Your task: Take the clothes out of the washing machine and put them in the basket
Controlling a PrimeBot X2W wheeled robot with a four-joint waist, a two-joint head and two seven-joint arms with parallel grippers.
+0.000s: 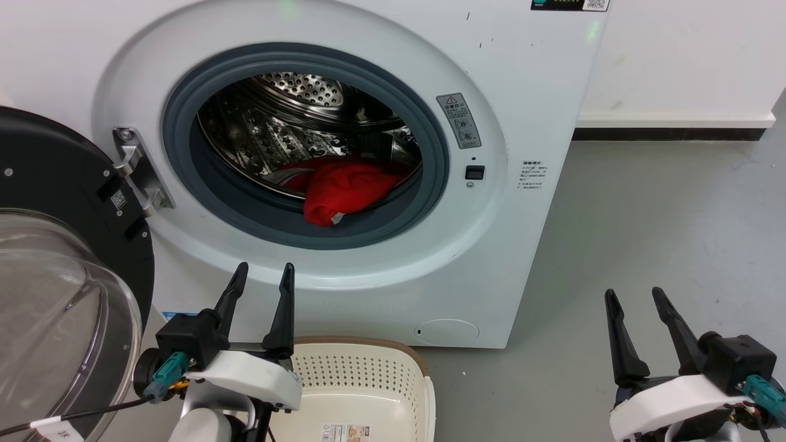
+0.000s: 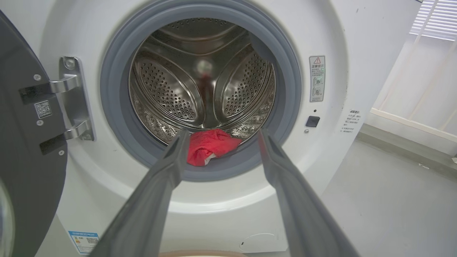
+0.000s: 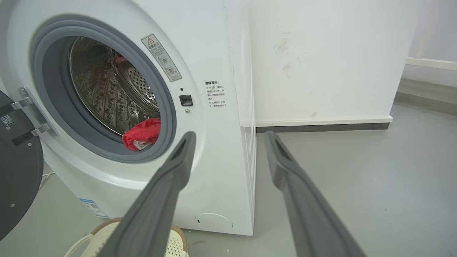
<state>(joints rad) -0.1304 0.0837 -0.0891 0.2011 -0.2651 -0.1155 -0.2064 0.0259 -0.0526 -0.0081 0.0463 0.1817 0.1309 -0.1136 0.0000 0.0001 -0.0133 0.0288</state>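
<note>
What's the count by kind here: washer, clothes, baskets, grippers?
Washing machine: 1
Red clothes heap: 1, in the drum; cannot tell how many garments
Basket: 1
Grippers: 2, left gripper and right gripper, both open
Total: 5

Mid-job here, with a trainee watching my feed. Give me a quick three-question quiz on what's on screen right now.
1. True or false: the clothes already lie in the basket.
2. The washer door is: A shut; B swung open on the robot's left; C swung open on its right.
3. Fill in: the left gripper and right gripper both have their jaws ____.
Key: 1 false, they lie at the front of the drum. 2 B. 3 open.
</note>
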